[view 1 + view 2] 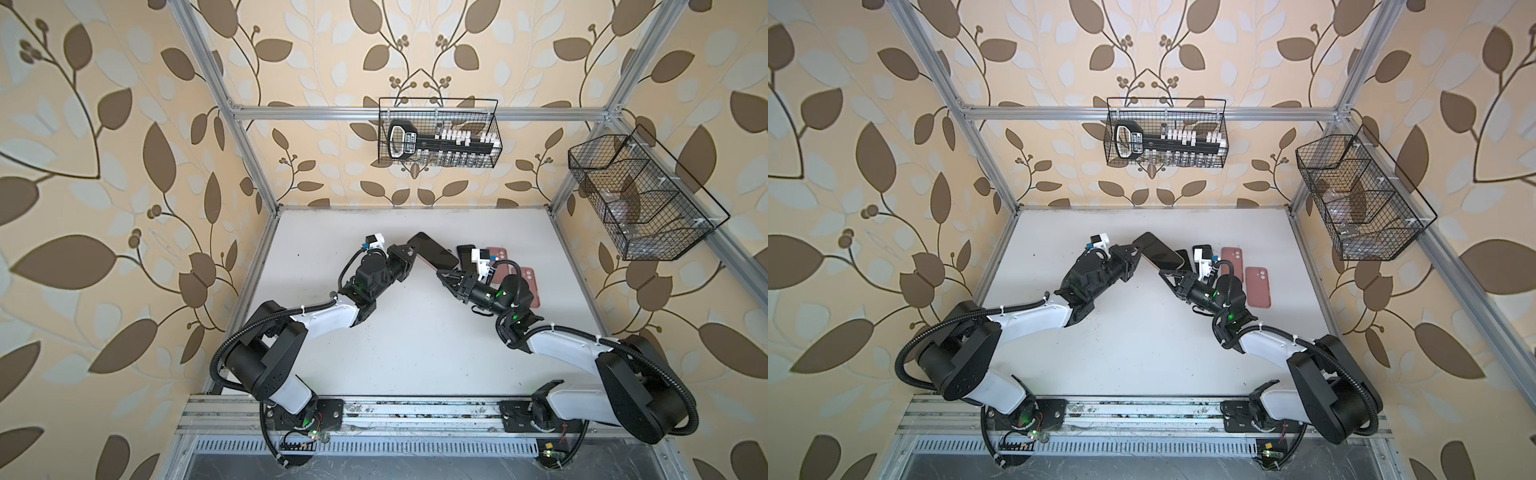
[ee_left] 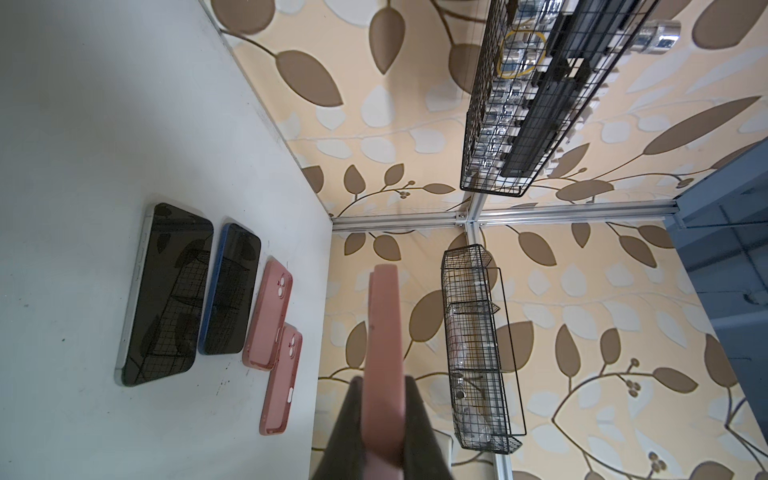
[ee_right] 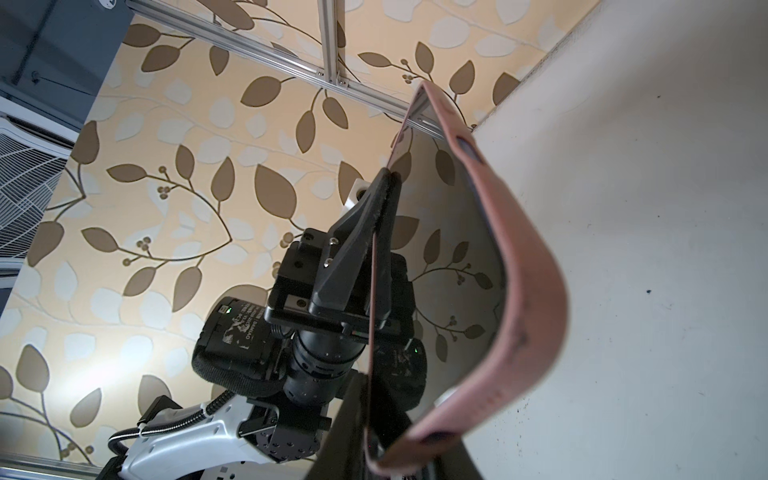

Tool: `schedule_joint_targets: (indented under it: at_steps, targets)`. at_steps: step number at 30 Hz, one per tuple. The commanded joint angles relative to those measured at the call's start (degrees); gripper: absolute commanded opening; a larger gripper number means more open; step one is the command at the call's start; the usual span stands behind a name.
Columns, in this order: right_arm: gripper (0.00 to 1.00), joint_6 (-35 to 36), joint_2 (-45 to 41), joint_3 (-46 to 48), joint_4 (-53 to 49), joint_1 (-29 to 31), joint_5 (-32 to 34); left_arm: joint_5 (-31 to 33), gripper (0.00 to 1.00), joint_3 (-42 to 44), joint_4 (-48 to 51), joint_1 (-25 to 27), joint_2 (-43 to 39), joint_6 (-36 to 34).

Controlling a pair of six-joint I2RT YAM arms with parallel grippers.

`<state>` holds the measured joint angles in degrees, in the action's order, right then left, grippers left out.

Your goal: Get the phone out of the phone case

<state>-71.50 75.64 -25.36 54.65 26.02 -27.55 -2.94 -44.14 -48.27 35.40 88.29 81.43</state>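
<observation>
Left gripper [image 1: 409, 250] is up off the tabletop [image 1: 395, 353]. Its fingers [image 2: 419, 424] are clamped on one end of the phone [image 1: 434, 249], case and all. The pink edge sits right between them in the left wrist view. The phone hangs in the air mid-scene, tilted, dark screen up, clear of the tabletop.

Phone case [image 3: 528, 266] is pink and soft. The right wrist view shows its rim following the phone's edge round the corner; it reads as rubbery with plenty of flex. Can't tell if the end by the left gripper is seated.

Right gripper [image 1: 440, 272] is at the phone's other end, fingers [image 3: 340, 436] not yet shut around the case's end lip.

Handling, my read:
- **Phone:** stiff, slick glass, weighty for a flat pinch at one end, breakable if dropped. Hold it firm across the flat faces.
- **Case:** light, grippy and stretchy. Take it at the lip or a corner and peel it round. A straight pull likely springs back or drags the phone out of the left grip.

Behind the right arm, flat on the tabletop:
- silver-edged bare phone [image 2: 166, 291], with the blue-edged bare phone [image 2: 230, 291] just beside it
- first empty pink case [image 2: 270, 316], with the second empty pink case [image 2: 284, 378] just beside it
</observation>
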Motion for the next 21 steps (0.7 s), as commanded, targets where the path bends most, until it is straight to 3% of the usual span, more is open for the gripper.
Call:
schedule_joint_targets:
  at_steps: [1, 21]
  targets:
    - [0.17, 1.59, 1.26, -0.11, 0.52, 0.18, 0.92, 1.41, 0.0, -0.57, -7.76, 0.95, -1.28, 2.54]
    - [0.12, 28.05, -3.38, 0.72, -9.8, -0.03, 5.7, 1.72, 0.0, -2.34, -7.63, 1.23, -1.36, 11.16]
